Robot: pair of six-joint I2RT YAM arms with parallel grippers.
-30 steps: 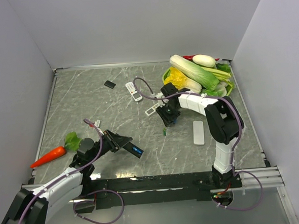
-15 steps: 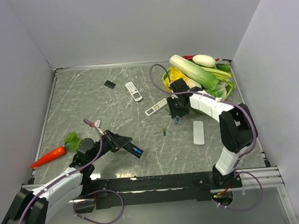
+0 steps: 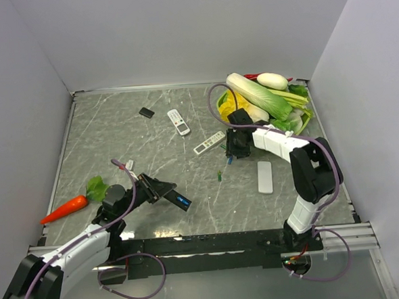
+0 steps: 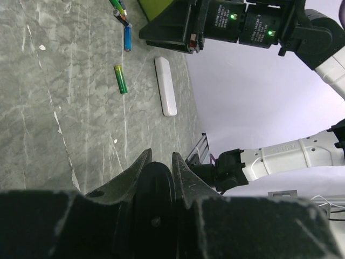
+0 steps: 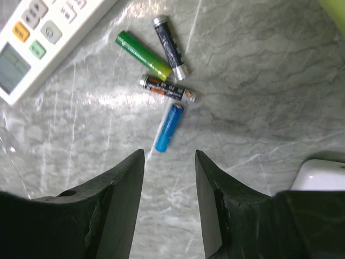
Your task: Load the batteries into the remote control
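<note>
Grey stone table (image 3: 117,127) holds four batteries (image 5: 168,89), close together, beside a white remote (image 5: 32,43). Right claw (image 5: 168,159) hangs spread wide right by the blue battery (image 5: 169,127), gripping nothing. Left claw (image 4: 160,157) squeezes a black remote (image 3: 178,200) tight, far from the batteries.

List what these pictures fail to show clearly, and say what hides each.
Top view: the battery cluster, mostly covered by the right end effector.
Right wrist view: the white remote, cut off by the frame's edge.
Left wrist view: the dark object in the left end effector, masked by its own fingers.
</note>
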